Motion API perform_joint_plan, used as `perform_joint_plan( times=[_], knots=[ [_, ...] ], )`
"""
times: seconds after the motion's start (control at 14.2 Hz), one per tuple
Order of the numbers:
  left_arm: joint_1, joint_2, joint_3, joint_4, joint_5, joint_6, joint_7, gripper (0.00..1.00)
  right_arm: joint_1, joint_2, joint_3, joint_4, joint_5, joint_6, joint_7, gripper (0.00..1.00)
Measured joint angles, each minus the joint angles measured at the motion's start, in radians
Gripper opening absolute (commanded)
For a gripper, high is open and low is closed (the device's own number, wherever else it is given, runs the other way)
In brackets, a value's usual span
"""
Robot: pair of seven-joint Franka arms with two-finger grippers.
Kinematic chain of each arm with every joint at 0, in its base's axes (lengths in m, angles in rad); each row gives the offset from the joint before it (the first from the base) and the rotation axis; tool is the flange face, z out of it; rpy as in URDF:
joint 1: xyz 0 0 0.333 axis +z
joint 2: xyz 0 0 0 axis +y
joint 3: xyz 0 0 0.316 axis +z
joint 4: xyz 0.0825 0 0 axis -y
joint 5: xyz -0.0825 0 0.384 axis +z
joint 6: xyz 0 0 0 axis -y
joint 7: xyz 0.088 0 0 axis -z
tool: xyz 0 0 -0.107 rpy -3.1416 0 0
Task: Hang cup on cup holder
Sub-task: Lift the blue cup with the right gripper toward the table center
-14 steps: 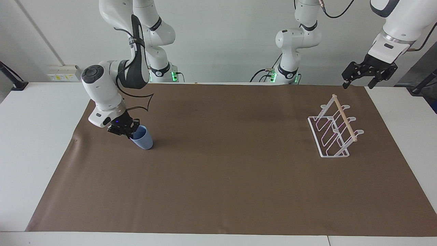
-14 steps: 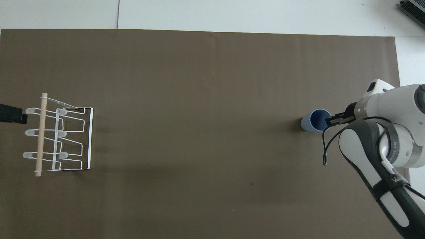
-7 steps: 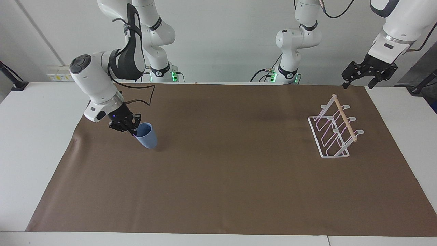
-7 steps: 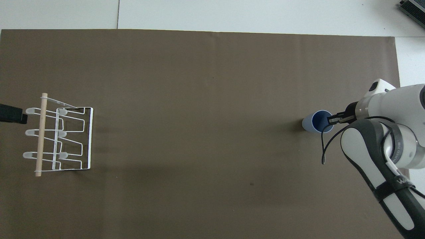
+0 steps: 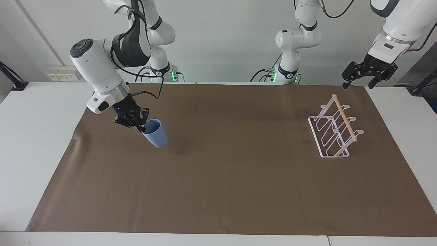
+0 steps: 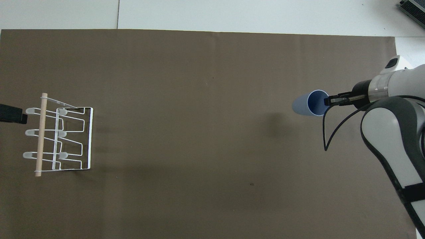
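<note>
A: What's on the table besides the task stuff?

B: Just the brown mat [image 5: 218, 177] over most of the white table [image 5: 30, 143], and a dark ribbed device at the top right corner of the overhead view. Nothing lies on the mat btwn the cup and the cup holder; bare mat only.

A: Where's the cup?

B: The cup [image 5: 156, 133] is off the mat, up in the air over the mat's right-arm end, tilted. The overhead view looks into its mouth [image 6: 317, 103], and its shadow falls on the mat a bit apart from it. Light blue, no handle; inside I see only the blue wall, no contents.

A: Who's got it?

B: The right gripper [image 5: 141, 128]. Fingers pressed together on the rim, one inside the mouth, one outside the wall, pinching the cup wall. Its tip shows at the rim from above too [image 6: 328, 100].

A: And the cup holder?

B: The cup holder [image 5: 333, 131] stands on the mat at the left arm's end, well apart from the cup. White wire, rect. base, slanted loops, a wooden dowel [image 6: 41, 134] along the top. Nothing hangs on it.

A: Left arm?

B: Waiting. The left gripper [image 5: 359, 83] is raised over the mat's left-arm end, by the holder, fingers spread, holding nothing. From above only a dark bit shows at the frame edge [image 6: 12, 114].
</note>
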Motion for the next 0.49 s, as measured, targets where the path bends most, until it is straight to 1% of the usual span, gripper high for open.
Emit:
perform_joint_plan(
  times=[0.49],
  knots=[
    [-0.003,0.000,-0.018,0.000,0.000,0.007,0.001,1.00,-0.004,0.000,0.000,0.010,0.000,-0.018,0.008,0.00]
  ],
)
